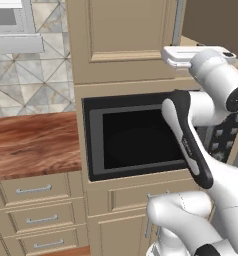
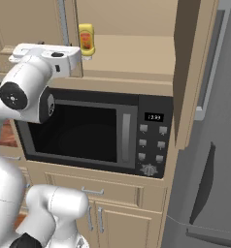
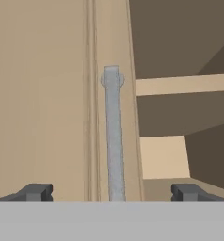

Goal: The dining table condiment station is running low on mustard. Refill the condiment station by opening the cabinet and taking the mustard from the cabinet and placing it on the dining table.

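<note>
The cabinet (image 2: 137,58) stands above the microwave. Its right door (image 2: 192,72) is swung open and its left door (image 1: 126,30) is shut. The mustard (image 2: 86,39), a yellow bottle with an orange-red label, stands upright on the cabinet shelf just past the edge of the left door. My gripper (image 3: 111,192) is open at the left door's edge. The door's vertical silver handle (image 3: 113,136) runs up between the two fingertips (image 3: 36,192), with nothing gripped. In the right base view the hand (image 2: 49,55) sits just left of and below the mustard. The dining table is out of view.
A black microwave (image 2: 83,131) is built in under the cabinet shelf, with drawers and small doors (image 2: 112,193) below it. A wood countertop (image 1: 33,142) over beige drawers lies to the left. A grey refrigerator (image 2: 214,160) stands at the right.
</note>
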